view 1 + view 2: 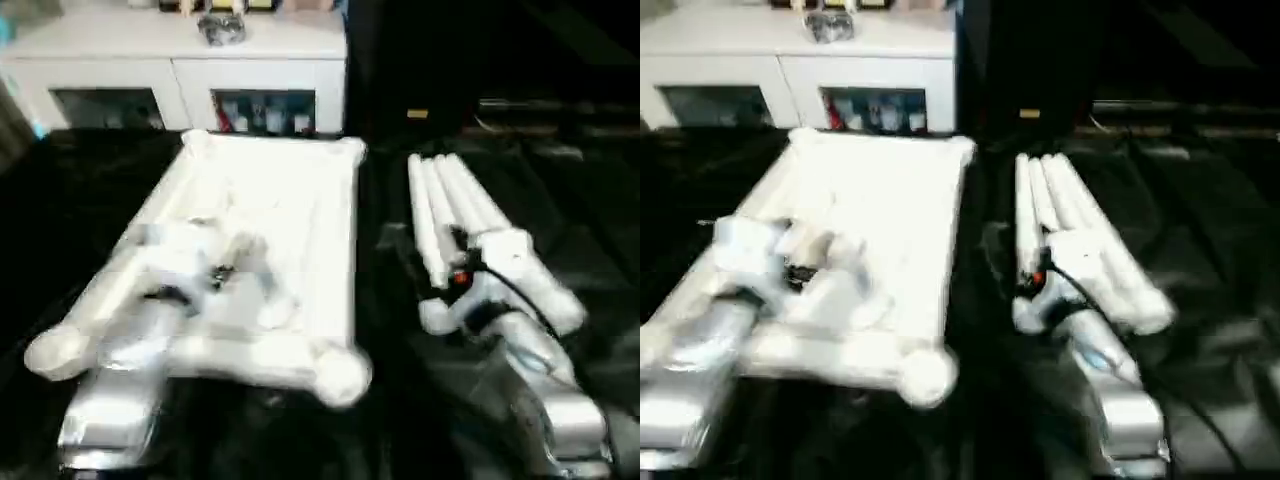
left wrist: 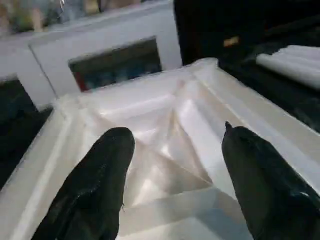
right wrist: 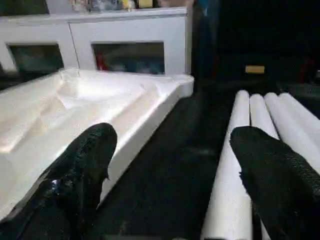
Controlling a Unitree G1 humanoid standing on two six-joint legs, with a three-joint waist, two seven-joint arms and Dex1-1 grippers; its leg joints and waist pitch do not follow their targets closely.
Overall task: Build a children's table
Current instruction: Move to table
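Note:
The children's table top (image 1: 290, 200) lies upside down on black cloth, its ribbed underside facing up and round sockets at its corners (image 1: 340, 372). Several long white legs (image 1: 450, 205) lie side by side to its right. My left gripper (image 2: 175, 135) hovers open over the ribbed underside (image 2: 165, 150) with nothing between its black fingers. My right gripper (image 3: 172, 132) stands open above the dark gap between the table top's edge (image 3: 145, 107) and the legs (image 3: 240, 165). One finger (image 3: 270, 170) hangs over the nearest leg, and I cannot tell whether it touches it.
A white cabinet with glass doors (image 1: 180, 60) stands at the back, small items on its top. Black cloth (image 1: 380, 420) covers the floor around the parts. A dark object with a yellow label (image 1: 417, 113) sits behind the legs.

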